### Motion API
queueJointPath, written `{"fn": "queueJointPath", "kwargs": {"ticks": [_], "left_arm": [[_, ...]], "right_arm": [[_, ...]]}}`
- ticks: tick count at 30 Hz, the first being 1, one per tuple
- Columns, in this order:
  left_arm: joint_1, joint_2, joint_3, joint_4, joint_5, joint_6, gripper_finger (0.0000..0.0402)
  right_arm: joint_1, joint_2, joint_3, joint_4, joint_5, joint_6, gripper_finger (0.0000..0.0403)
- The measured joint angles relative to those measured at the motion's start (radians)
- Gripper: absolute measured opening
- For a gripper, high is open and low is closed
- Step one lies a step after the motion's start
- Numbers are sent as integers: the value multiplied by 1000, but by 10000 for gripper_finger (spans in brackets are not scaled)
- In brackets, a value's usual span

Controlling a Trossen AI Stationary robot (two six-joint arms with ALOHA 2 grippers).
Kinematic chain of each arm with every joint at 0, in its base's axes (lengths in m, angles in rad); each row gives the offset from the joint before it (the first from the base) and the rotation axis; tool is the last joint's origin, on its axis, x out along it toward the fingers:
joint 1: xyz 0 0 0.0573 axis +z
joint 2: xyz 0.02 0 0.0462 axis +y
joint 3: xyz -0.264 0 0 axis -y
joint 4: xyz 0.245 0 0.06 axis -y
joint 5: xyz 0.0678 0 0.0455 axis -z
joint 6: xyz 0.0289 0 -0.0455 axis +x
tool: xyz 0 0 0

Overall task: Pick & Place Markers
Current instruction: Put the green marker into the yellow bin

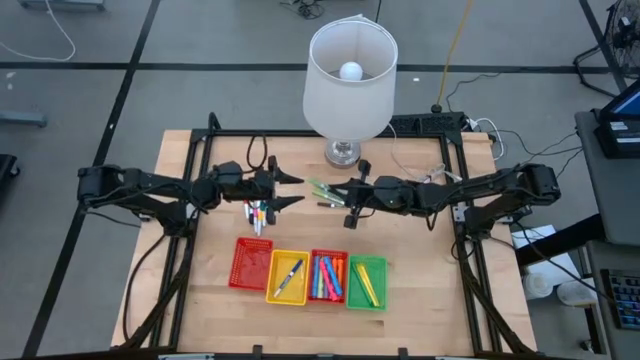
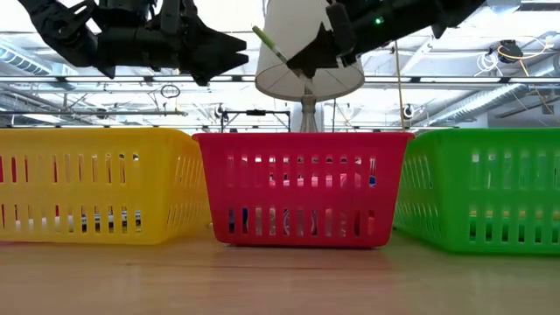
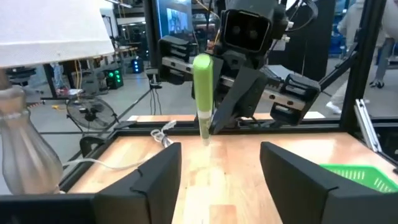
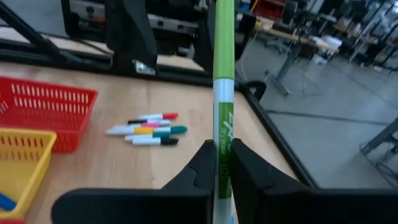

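Observation:
A green marker (image 1: 325, 189) hangs above the table's middle, with my right gripper (image 1: 349, 195) shut on it. My left gripper (image 1: 292, 190) faces it from the table's left, level and open, with nothing between its fingers; in its wrist view the green marker (image 3: 203, 93) stands just beyond the fingertips. Several more markers (image 1: 258, 213) lie flat on the table under the left gripper. Further markers lie in the yellow tray (image 1: 288, 276), the right-hand red tray (image 1: 328, 276) and the green tray (image 1: 366, 282). My right gripper pinches the green marker's white and green barrel (image 4: 222, 163) near its lower end between its two fingers. The fingers come about level from the table's right. The marker is lifted clear of the table and slants up toward the left gripper, green cap (image 3: 202, 68) uppermost.
Four mesh trays stand in a row near the front edge, the leftmost a red tray (image 1: 250, 262). A white-shaded lamp (image 1: 348, 80) stands at the back middle, close behind both grippers. Black frame rails (image 1: 200, 150) edge the table. Bare wood lies left and right of the trays.

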State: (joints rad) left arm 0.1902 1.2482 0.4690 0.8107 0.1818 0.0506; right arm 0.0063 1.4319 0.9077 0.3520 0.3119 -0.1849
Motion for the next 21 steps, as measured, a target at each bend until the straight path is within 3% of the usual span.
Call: {"fn": "queueJointPath", "kwargs": {"ticks": [7, 14, 21], "left_arm": [[-11, 84, 46, 53, 0, -6, 234], [-17, 170, 103, 164, 0, 16, 216], [-30, 242, 146, 169, 1, -4, 196]], "right_arm": [[2, 21, 0, 56, -29, -15, 16], [10, 26, 1, 77, -55, -22, 16], [26, 27, 1, 85, -55, -22, 16]]}}
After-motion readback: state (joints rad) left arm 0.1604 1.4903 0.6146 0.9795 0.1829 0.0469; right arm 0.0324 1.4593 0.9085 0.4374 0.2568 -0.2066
